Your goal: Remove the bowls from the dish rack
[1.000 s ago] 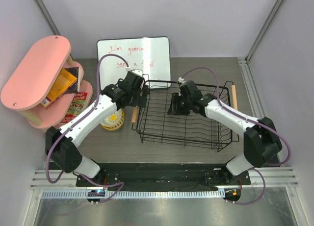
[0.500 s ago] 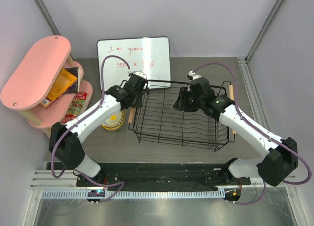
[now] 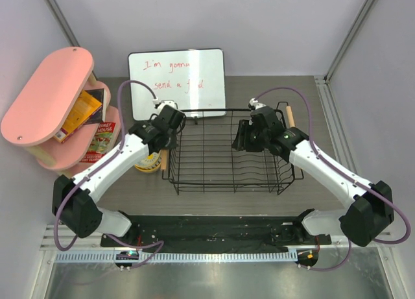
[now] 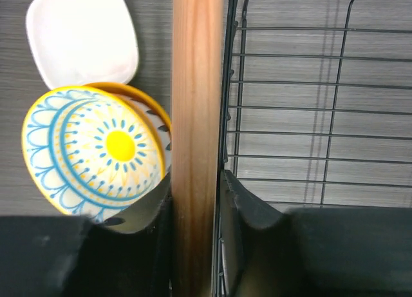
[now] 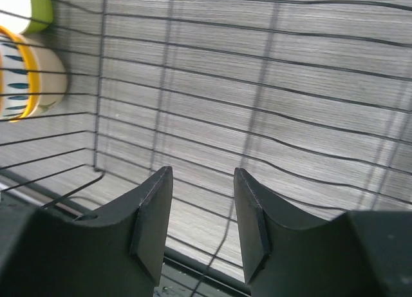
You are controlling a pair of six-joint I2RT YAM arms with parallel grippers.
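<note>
The dish rack (image 3: 227,182), a black wire basket, sits mid-table with no bowl showing inside it. My left gripper (image 3: 167,127) is shut on its left wooden handle (image 4: 196,84), one finger on each side of the rod. Just left of that handle stands a stack of bowls (image 3: 149,161); the top one is yellow with a blue pattern (image 4: 96,149). My right gripper (image 3: 243,135) hangs open over the rack's back right part, with only thin wires (image 5: 257,110) below its fingers (image 5: 154,207). Through the wires it sees a patterned bowl (image 5: 29,71) and a lime green one (image 5: 35,4).
A white square dish (image 4: 84,36) lies beside the bowl stack. A whiteboard (image 3: 176,82) with red writing lies behind the rack. A pink oval shelf (image 3: 48,95) holding books stands at the far left. The rack's right wooden handle (image 3: 283,111) lies by my right arm.
My left gripper has shut on the left handle and drawn it leftward, so the rack slid and turned square to the table. My right arm rose to the rack's back right.
</note>
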